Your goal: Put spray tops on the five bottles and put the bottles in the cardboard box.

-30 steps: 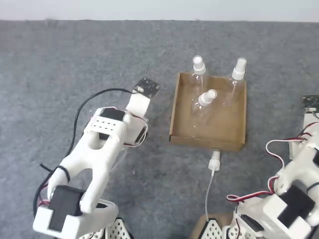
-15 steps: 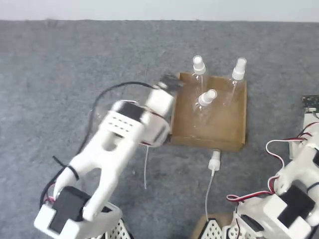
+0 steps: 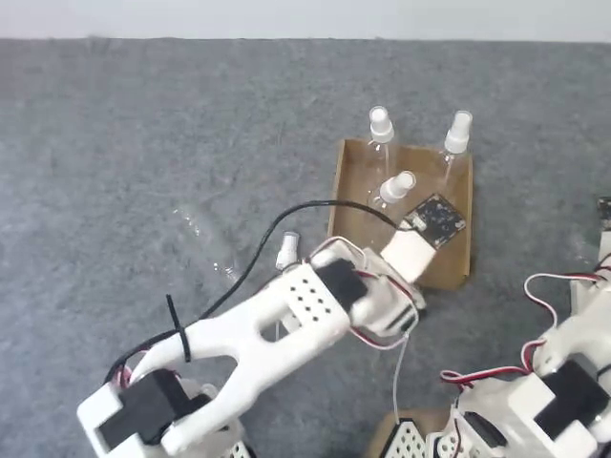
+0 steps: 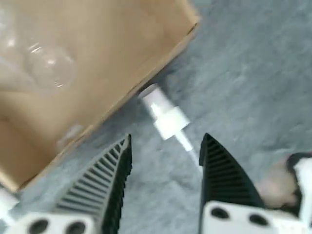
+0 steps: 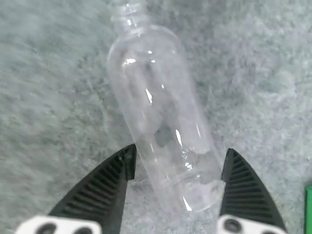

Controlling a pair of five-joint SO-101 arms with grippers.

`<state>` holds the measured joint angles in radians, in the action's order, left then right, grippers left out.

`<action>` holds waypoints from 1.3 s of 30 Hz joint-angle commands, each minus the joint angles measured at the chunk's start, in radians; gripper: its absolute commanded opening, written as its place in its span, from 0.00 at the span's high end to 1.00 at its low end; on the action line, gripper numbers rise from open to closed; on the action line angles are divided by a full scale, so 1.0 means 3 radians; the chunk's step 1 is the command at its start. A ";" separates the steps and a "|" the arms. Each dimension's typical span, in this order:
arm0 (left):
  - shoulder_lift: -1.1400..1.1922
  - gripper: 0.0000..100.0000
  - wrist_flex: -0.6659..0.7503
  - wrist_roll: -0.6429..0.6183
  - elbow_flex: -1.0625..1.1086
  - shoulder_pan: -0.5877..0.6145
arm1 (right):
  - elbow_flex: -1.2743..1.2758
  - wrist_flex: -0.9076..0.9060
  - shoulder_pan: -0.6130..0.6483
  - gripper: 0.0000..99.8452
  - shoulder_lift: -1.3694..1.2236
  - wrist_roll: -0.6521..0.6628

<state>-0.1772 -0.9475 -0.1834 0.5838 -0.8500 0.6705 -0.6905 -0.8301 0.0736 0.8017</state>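
Clear plastic bottles and white spray tops on a grey counter. The cardboard box sits right of centre, open side up. It holds three capped bottles: one at the far left corner, one at the far right corner and one in the middle; their clear bodies are hard to make out against the cardboard.

The left arm lies across the box's near edge and hides the near left corner. In its wrist view, the left gripper has its fingers apart above a loose spray top that lies on the counter just beside the box's outer wall. That top's thin tube shows below the arm in the high view. A second loose spray top lies just left of the box.

An uncapped bottle lies on its side well left of the box, faint against the counter.

In the right wrist view, the right gripper has its fingers spread on either side of another uncapped bottle, which lies flat on the counter; contact cannot be told.
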 commanded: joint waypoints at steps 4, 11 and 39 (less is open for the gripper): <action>0.0465 0.79 0.0338 -0.0358 -0.0171 -0.0205 | -0.0148 0.0033 -0.0069 0.76 0.0054 0.0046; 0.0859 0.79 0.0363 -0.0517 -0.0371 -0.0199 | -0.0143 0.0033 -0.0069 0.76 0.0054 0.0046; 0.0338 0.92 0.0343 -0.0056 0.0361 -0.0092 | -0.0143 0.0033 -0.0069 0.76 0.0059 0.0046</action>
<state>0.0713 -0.8216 -0.2279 0.6375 -0.8869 0.6705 -0.6905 -0.8408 0.0736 0.8017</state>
